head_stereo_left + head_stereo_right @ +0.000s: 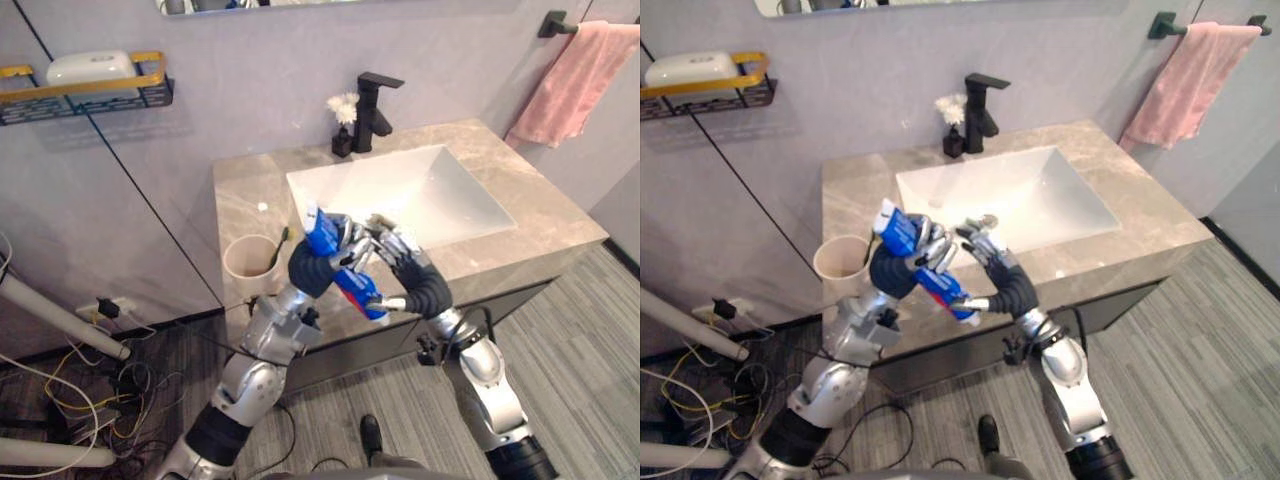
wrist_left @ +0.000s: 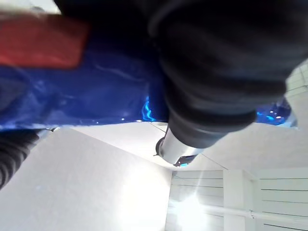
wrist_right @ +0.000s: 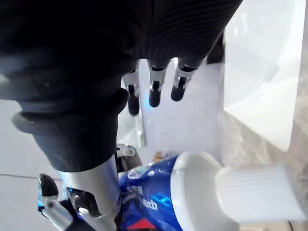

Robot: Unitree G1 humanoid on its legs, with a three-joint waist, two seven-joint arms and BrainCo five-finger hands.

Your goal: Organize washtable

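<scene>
Left eye view: tube (image 1: 354, 286) over surface (image 1: 245, 190) front edge, clamped in left robot hand (image 1: 335, 246); right robot hand (image 1: 405, 256) spread beside cap (image 3: 255, 192). Likely light, soft, slick; best gripped near stiff cap shoulder.

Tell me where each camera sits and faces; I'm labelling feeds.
Left eye view: on the head, looking down at the washtable; both arms, left hand shut on the toothpaste tube, right hand open beside it.
Right eye view: same head, slightly offset, same scene.
Left wrist view: left wrist, close against the tube; dark cover shows.
Right wrist view: right wrist, along its fingers toward the tube's cap and the sink.
</scene>
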